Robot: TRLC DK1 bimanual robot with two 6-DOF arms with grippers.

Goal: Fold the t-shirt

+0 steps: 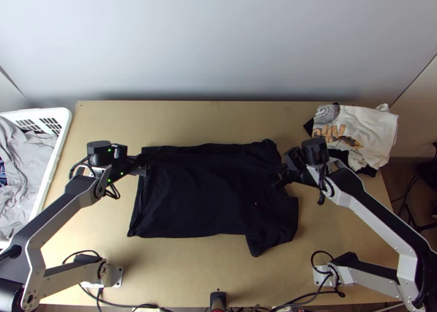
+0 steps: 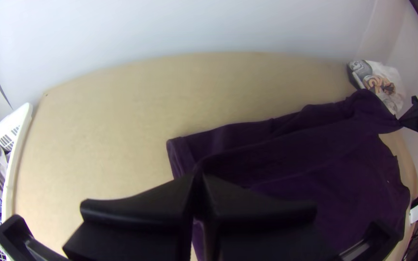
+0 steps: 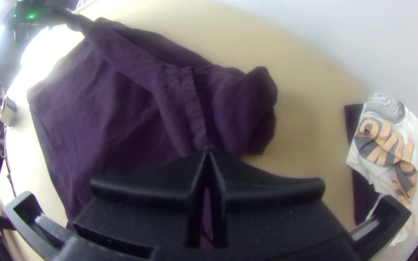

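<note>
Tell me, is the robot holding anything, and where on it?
The left gripper pinches the shirt by its left edge, near the far corner; the right gripper pinches it toward its right side, by a stitched band.

The table [image 1: 218,121] is viewed steeply from high over its near edge, the dark t-shirt [image 1: 196,197] being shared with two closer wrist views angled toward the wall [image 1: 218,39]

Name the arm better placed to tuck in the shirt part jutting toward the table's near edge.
Right, likely: the right gripper pinches the t-shirt at the same end as the jutting part; the left gripper holds the opposite end. The right may need to regrip.
</note>
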